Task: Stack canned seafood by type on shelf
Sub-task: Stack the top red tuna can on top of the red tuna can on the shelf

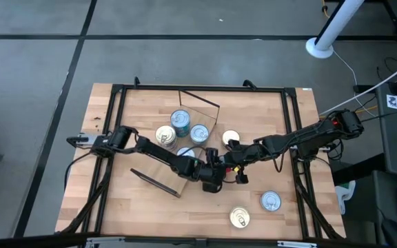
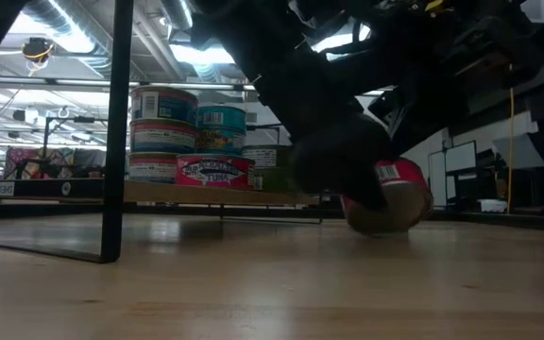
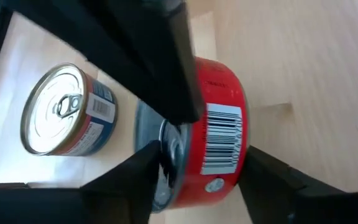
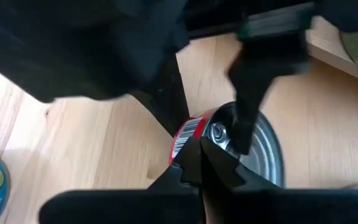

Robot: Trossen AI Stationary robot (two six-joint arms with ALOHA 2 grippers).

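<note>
A: Where is everything sitting, biggest first?

B: The shelf (image 1: 205, 114) is lying toward the tabletop's far edge, carrying sorted tins (image 2: 163, 132) in stacks.

A: And the arms?

B: Both are meeting mid-table over a red tin (image 3: 219, 134) (tipped on its side). The left gripper (image 3: 197, 177) is straddling it, fingers closing, probably to lift it. The right gripper (image 4: 213, 158), clenched empty, is pressing its lid, likely steadying it.

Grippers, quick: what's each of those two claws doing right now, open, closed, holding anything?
Left gripper: fingers on either side of the red-labelled can; a firm grip cannot be told.
Right gripper: closed, empty, tips at that can's lid.
</note>
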